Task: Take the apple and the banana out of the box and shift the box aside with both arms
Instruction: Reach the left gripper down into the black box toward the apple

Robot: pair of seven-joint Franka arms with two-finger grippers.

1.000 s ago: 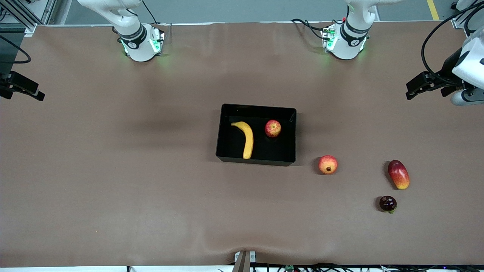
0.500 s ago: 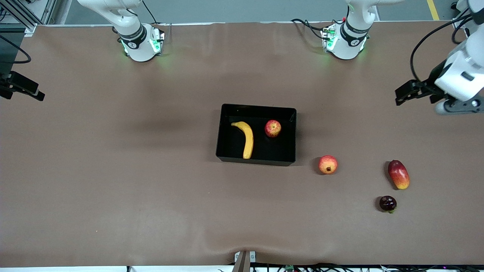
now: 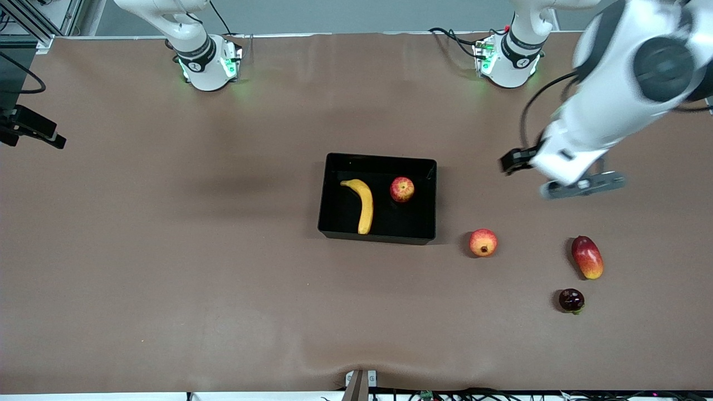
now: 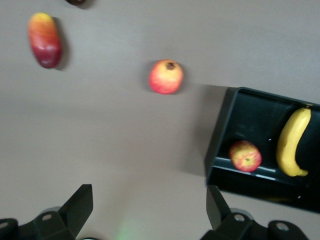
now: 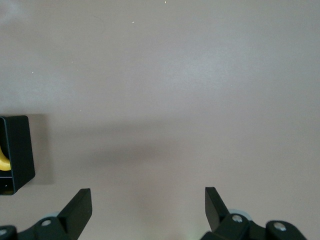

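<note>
The black box (image 3: 379, 157) sits mid-table with the yellow banana (image 3: 365, 206) and the red apple (image 3: 401, 189) lying inside it. My left gripper (image 3: 509, 161) is open and empty, up over bare table between the box and the left arm's end. Its wrist view shows its open gripper (image 4: 150, 200), the box (image 4: 220, 130), the apple (image 4: 245, 156) and the banana (image 4: 292, 142). My right gripper (image 3: 53, 139) waits open and empty at the right arm's end of the table. Its wrist view shows its open gripper (image 5: 147, 202) over bare table and one corner of the box (image 5: 17, 150).
A round red-orange crowned fruit (image 3: 483, 243) lies beside the box's near corner, toward the left arm's end. A red-and-yellow mango (image 3: 587, 257) and a small dark purple fruit (image 3: 571, 300) lie farther toward that end. The brown table (image 3: 167, 250) spreads wide around the box.
My left arm has swung in from the table's end toward the box, its gripper still open. The right arm, the box and the fruits have not moved.
</note>
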